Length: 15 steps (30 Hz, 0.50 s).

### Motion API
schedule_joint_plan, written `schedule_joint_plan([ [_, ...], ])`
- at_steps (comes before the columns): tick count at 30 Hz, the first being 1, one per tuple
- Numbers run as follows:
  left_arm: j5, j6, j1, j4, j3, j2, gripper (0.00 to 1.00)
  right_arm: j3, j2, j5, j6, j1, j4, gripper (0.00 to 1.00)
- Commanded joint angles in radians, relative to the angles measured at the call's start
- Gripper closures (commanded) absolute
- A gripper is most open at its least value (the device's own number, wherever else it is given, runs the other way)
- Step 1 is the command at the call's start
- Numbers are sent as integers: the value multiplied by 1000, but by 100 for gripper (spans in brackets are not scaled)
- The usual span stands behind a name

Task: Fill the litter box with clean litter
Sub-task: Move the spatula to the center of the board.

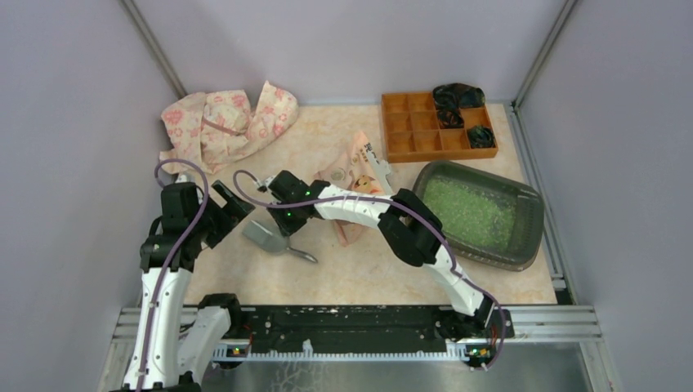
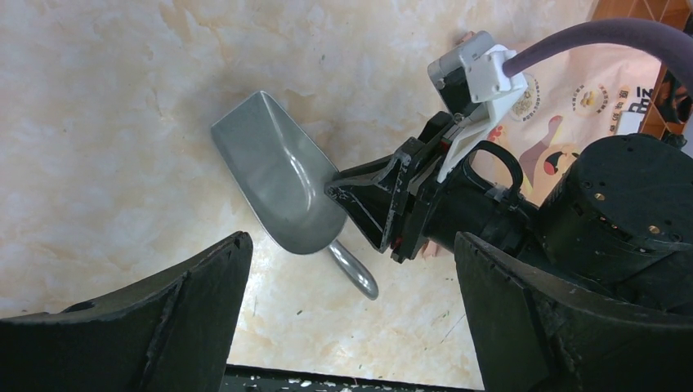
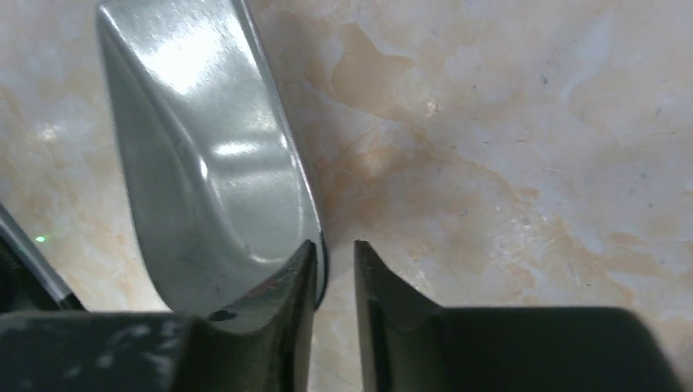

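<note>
The dark grey-green litter box (image 1: 527,238) sits at the right of the table, with light-green clean litter (image 1: 467,212) spread over its floor. A grey scoop (image 1: 270,235) (image 2: 282,180) (image 3: 196,155) lies on the marble top left of centre, and I see no litter in it. My right gripper (image 1: 283,222) (image 3: 335,249) is down at the scoop's back end, jaws a narrow gap apart. One finger is inside the bowl and the side rim stands between the two. My left gripper (image 1: 235,206) (image 2: 351,243) hangs wide open just left of the scoop, holding nothing.
A pink printed bag (image 1: 359,163) lies under the right arm. A second crumpled pink bag (image 1: 225,122) is at the back left. The orange organiser (image 1: 409,122) with dark items (image 1: 458,96) stands at the back right. Enclosure walls close three sides.
</note>
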<state>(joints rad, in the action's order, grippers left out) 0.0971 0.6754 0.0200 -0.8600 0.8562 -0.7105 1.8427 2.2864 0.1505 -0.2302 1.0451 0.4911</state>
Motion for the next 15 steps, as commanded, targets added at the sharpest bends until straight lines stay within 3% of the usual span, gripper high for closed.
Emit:
schedule_joint_plan([
  [1, -4, -19, 6, 7, 26, 13, 1, 64, 21, 57, 15, 12, -4, 91],
  [3, -1, -18, 6, 16, 22, 12, 1, 56, 18, 46, 13, 12, -7, 100],
  [9, 19, -20, 6, 40, 38, -9, 1, -38, -41, -105, -27, -13, -42, 100],
  [15, 58, -24, 5, 98, 40, -26, 1, -194, -162, -192, -113, -119, -103, 100],
])
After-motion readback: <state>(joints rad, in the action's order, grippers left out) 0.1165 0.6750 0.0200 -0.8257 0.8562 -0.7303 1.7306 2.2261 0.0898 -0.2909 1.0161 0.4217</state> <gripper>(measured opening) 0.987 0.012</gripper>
